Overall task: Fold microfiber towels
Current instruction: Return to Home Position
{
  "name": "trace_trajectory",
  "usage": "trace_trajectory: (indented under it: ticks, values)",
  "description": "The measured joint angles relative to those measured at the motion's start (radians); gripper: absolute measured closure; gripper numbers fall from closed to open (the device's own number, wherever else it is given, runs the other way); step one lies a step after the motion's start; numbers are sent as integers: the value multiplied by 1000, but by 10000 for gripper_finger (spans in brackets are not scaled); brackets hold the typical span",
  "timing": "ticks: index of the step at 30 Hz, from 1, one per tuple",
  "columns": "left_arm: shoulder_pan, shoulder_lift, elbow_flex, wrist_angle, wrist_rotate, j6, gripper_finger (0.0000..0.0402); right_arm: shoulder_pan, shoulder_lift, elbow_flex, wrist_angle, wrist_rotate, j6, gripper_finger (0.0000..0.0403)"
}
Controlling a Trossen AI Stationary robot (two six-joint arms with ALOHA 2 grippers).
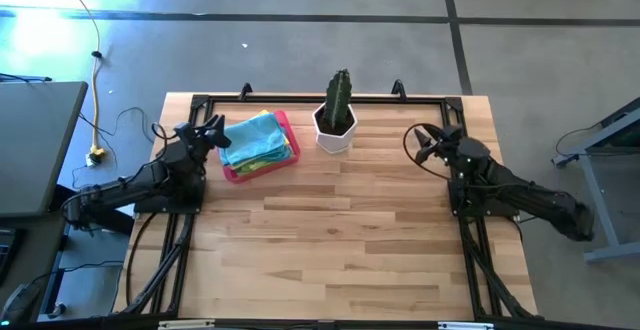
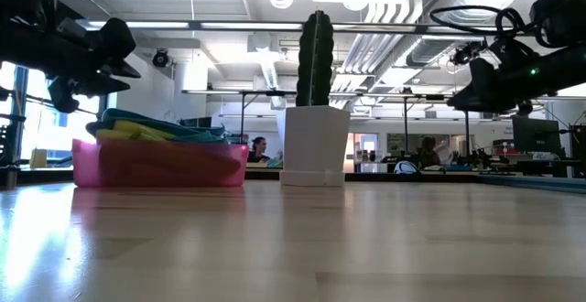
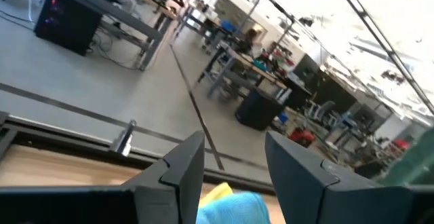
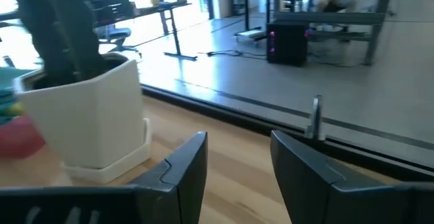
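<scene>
The microfiber towels (image 1: pixel 258 138) lie stacked in a pink tray (image 1: pixel 262 170) near the far edge of the counter (image 1: pixel 340 230), toward its far left corner. Light blue shows on top, with green and yellow layers under it, and the pile rises above the tray's rim. Beside the tray, at the middle of the far edge, stands a cactus (image 1: pixel 341 92) in a white pot (image 1: pixel 335 135). The left arm (image 1: pixel 130 185) reaches along the left edge, its left jaws up off the counter just beside the tray's left end, parted with a gap and gripping nothing. The right arm (image 1: pixel 520 195) lies along the right edge; the right jaws hang above the counter near the far right corner, likewise parted and empty.
</scene>
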Motion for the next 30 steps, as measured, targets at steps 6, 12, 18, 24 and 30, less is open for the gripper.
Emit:
trace_trajectory:
  ticks: [6,12,18,24,30]
  values:
    - [35,0,0,1,0,0,254,-35,0,0,0,0,0,249]
    - [34,1,0,1,2,0,254,-35,0,0,0,0,0,249]
    - [34,1,0,1,2,0,254,-35,0,0,0,0,0,249]
    - [34,1,0,1,2,0,254,-34,0,0,0,0,0,249]
    - [34,1,0,1,2,0,254,-34,0,0,0,0,0,249]
